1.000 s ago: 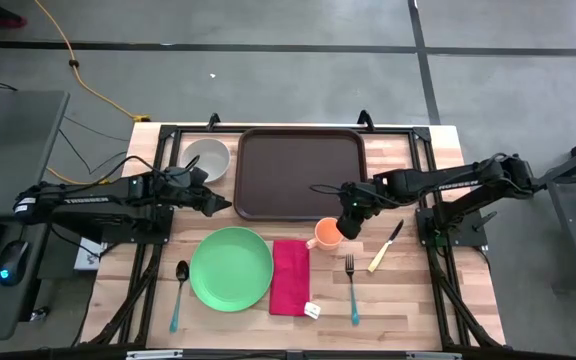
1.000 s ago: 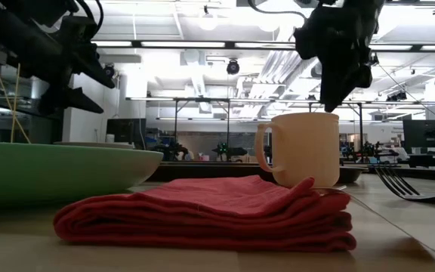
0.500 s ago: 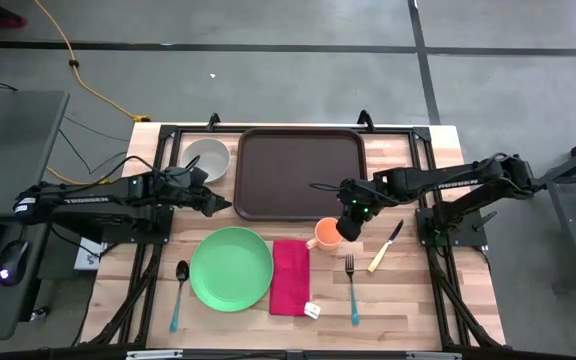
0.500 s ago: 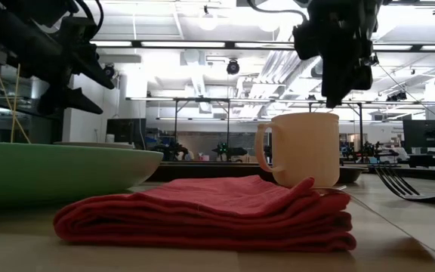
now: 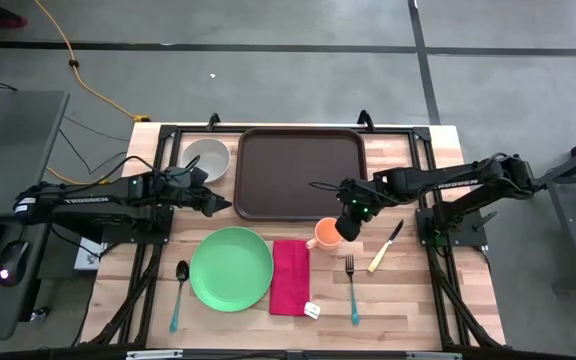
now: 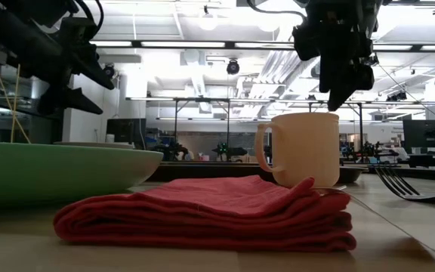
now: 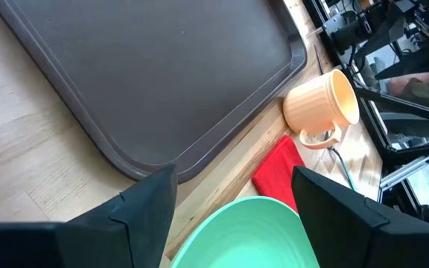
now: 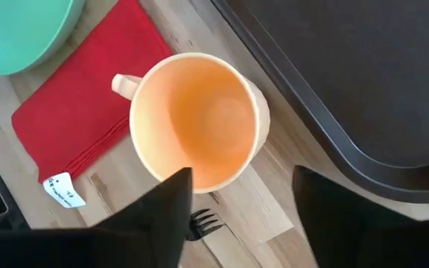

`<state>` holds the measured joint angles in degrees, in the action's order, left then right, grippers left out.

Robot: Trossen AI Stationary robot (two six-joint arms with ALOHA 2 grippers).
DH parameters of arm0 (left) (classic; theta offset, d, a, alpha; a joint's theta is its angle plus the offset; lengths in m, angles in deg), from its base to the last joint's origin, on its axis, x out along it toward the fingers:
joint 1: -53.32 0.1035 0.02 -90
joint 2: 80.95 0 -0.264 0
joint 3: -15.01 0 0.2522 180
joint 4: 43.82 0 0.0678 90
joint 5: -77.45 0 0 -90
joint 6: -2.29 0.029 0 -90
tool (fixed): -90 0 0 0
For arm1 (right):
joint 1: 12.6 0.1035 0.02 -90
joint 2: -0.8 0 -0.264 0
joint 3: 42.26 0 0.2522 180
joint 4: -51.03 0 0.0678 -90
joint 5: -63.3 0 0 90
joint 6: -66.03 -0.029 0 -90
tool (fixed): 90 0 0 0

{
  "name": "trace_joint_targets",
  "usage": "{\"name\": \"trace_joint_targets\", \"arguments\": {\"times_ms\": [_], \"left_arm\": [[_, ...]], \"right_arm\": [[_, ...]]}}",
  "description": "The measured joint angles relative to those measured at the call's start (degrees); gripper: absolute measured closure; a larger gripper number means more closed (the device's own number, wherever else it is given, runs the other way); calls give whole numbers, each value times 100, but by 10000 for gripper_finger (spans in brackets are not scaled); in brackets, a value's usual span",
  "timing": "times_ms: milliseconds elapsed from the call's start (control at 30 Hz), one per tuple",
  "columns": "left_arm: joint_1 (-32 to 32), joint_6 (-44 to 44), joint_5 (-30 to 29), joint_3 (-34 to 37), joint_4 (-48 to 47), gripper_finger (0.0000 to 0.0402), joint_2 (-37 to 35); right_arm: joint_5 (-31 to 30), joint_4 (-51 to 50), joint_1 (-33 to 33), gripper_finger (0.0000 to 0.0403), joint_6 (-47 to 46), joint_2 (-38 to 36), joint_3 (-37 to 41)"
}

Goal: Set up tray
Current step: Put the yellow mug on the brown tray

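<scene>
The dark brown tray [image 5: 298,172] lies on the wooden table at the far middle. An orange cup [image 5: 326,234] stands upright on the table just in front of the tray's near right corner, beside the red napkin [image 5: 290,276]. My right gripper [image 5: 349,226] hangs open right above the cup's rim [image 6: 308,115], pointing steeply down, with its fingers [image 8: 162,216] clear of the rim. My left gripper [image 5: 224,205] waits open above the table by the tray's near left corner [image 7: 151,167], with nothing between its fingers.
A green plate [image 5: 231,268] lies left of the napkin, with a spoon [image 5: 178,295] at its left. A fork [image 5: 352,290] and a knife [image 5: 385,246] lie right of the napkin. A white bowl [image 5: 206,158] stands left of the tray.
My right gripper has tipped a little above the cup while staying in the same place. The cup stands where it did.
</scene>
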<state>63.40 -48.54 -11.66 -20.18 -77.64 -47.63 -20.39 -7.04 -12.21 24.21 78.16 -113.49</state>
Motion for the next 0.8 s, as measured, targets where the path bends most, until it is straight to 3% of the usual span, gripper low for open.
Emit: {"name": "trace_joint_targets", "arguments": {"times_ms": [200,533,800], "left_arm": [[0,0,-2,-2,0,108,0],[0,0,-5,-2,0,108,0],[2,0,-48,-2,-21,108,-2]], "right_arm": [[-254,4,91,145,74,0,0],[-228,183,115,143,-437,57,0],[102,83,72,143,-566,630,0]]}}
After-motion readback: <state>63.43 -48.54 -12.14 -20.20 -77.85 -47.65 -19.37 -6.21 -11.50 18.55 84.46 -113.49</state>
